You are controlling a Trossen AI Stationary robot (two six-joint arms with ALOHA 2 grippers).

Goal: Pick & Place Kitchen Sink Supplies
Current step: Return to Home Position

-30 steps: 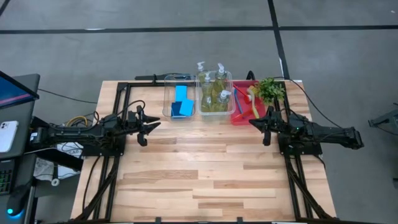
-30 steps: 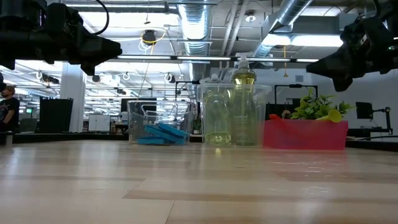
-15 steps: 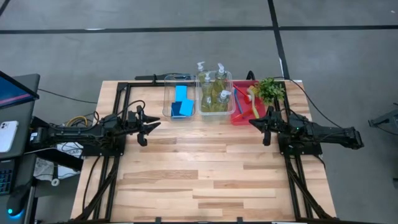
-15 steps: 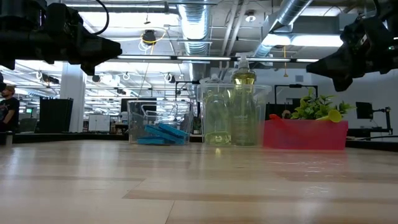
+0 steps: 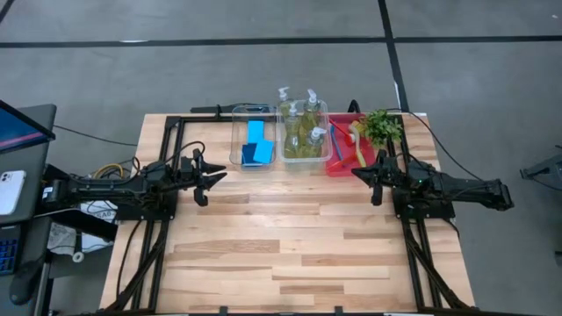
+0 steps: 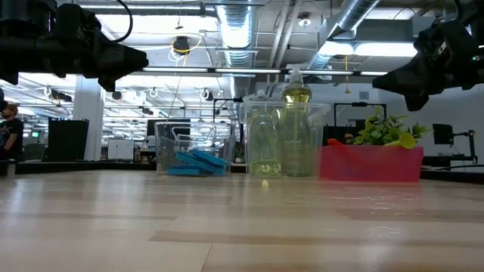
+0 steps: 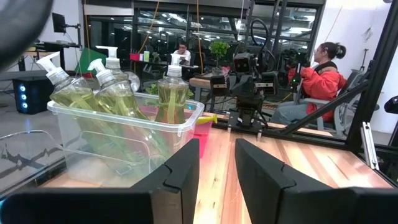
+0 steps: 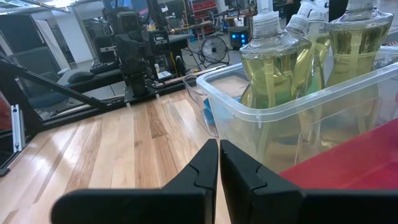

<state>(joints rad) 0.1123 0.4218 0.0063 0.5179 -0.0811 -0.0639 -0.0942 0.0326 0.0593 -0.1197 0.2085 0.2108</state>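
Blue sponges [image 5: 255,142] lie in a clear bin [image 5: 235,140] at the table's far edge. Beside it, several pump bottles of yellow-green liquid [image 5: 303,132] stand in a second clear bin [image 7: 124,127]. Thin brushes [image 5: 341,145] lie in a red tray [image 5: 338,167]. My left gripper [image 5: 213,178] hovers open above the table on the left, pointing level toward the table's right, short of the sponge bin. My right gripper [image 5: 356,173] hovers shut on the right, pointing toward the table's left, near the tray's front. Neither holds anything.
A small green plant [image 5: 382,127] sits at the tray's far right corner. Black frame rails [image 5: 167,132] run along the table's left, right and far edges. The wooden tabletop [image 5: 290,246] stretches bare toward the near edge. People sit in the room beyond the table [image 7: 320,65].
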